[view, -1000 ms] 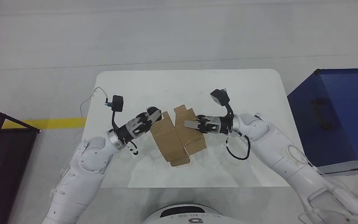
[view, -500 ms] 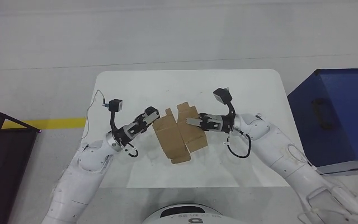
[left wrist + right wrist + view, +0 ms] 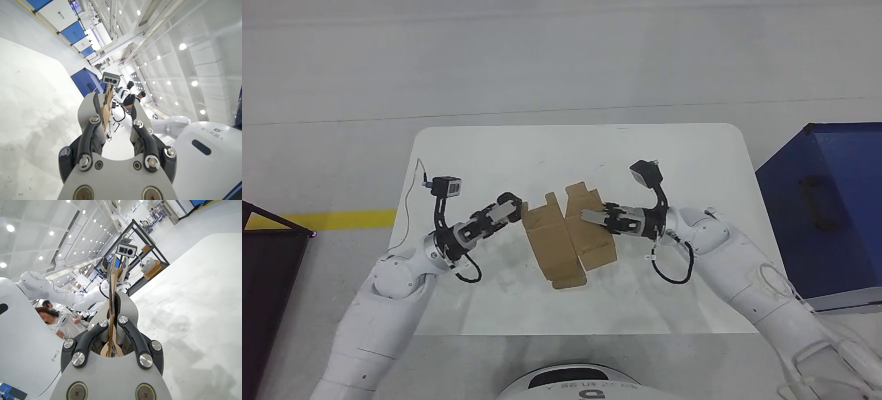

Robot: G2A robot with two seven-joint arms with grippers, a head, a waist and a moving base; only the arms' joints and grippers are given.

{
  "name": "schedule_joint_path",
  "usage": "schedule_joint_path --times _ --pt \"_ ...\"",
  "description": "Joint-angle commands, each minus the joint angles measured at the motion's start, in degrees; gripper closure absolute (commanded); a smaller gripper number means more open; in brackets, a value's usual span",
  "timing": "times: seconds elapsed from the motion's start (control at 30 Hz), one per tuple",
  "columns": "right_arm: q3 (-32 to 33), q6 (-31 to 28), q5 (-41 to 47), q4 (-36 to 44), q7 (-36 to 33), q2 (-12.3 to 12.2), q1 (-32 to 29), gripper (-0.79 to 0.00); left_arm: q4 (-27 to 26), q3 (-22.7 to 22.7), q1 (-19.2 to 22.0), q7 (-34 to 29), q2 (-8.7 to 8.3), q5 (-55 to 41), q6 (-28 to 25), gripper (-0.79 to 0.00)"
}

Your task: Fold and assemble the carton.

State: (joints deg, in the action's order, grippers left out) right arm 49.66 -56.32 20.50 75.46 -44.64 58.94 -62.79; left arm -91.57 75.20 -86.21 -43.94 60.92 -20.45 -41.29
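Note:
A flat brown carton (image 3: 567, 240) with its flaps spread hangs just over the middle of the white table (image 3: 682, 160), between both arms. My right gripper (image 3: 590, 217) is shut on the carton's right part; in the right wrist view the carton (image 3: 112, 279) runs edge-on between the pinched fingers of that gripper (image 3: 114, 302). My left gripper (image 3: 514, 208) is at the carton's left edge and stands open. In the left wrist view a carton edge (image 3: 105, 111) lies against one finger (image 3: 94, 106) of this gripper (image 3: 115, 107), while the other finger stays well apart.
A blue bin (image 3: 832, 210) stands off the table's right side. A dark frame (image 3: 267, 260) stands to the left on the floor. A thin cable (image 3: 402, 185) hangs by the table's left edge. Bare tabletop lies behind and in front of the carton.
The left gripper has opened and is still at the carton's left edge. The carton and the right gripper have shifted slightly to the right.

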Motion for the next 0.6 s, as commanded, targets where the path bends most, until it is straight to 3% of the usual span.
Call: schedule_joint_path --times 0.0,0.27,0.4,0.57 --pt "0.32 -0.1 0.28 0.58 -0.28 -0.08 -0.12 0.0 -0.34 -0.33 -0.4 1.46 0.1 3.08 -0.97 -0.376" --pt "0.16 0.33 1.11 1.45 -1.27 0.03 -0.18 0.0 -1.17 -1.22 -1.84 6.3 0.45 7.47 -3.86 -0.388" --pt "-0.06 0.56 0.9 1.1 -1.03 0.23 -0.14 0.0 -1.36 -0.85 -2.21 6.6 0.37 6.91 -5.07 -0.339" --pt "0.05 0.72 0.65 0.76 -0.72 0.37 -0.22 0.0 -1.76 -0.43 -2.51 6.85 0.26 8.44 -5.87 -0.215"
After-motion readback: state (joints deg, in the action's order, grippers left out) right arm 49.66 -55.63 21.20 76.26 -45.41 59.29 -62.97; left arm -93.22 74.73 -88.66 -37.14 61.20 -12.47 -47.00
